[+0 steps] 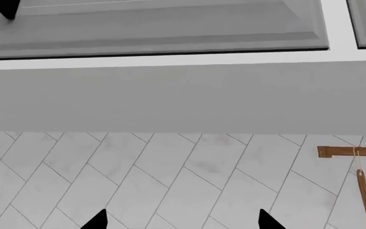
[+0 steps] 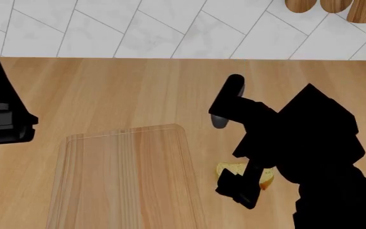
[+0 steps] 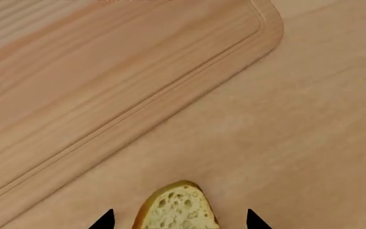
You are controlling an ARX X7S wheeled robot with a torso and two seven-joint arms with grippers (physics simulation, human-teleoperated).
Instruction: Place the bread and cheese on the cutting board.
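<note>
bread (image 3: 177, 208) flat on worktop (image 3: 310, 143), between the spread tips of the right pincer (image 3: 179, 220), ungrasped; board (image 3: 106, 81) just beside.

In the head view the right arm covers much of the bread (image 2: 234, 169), and the cutting board (image 2: 126, 181) runs off the lower edge. The right wrist view cuts the slice off at its border and shows only 2 black tips of the right end effector (image 3: 179, 220).
</note>
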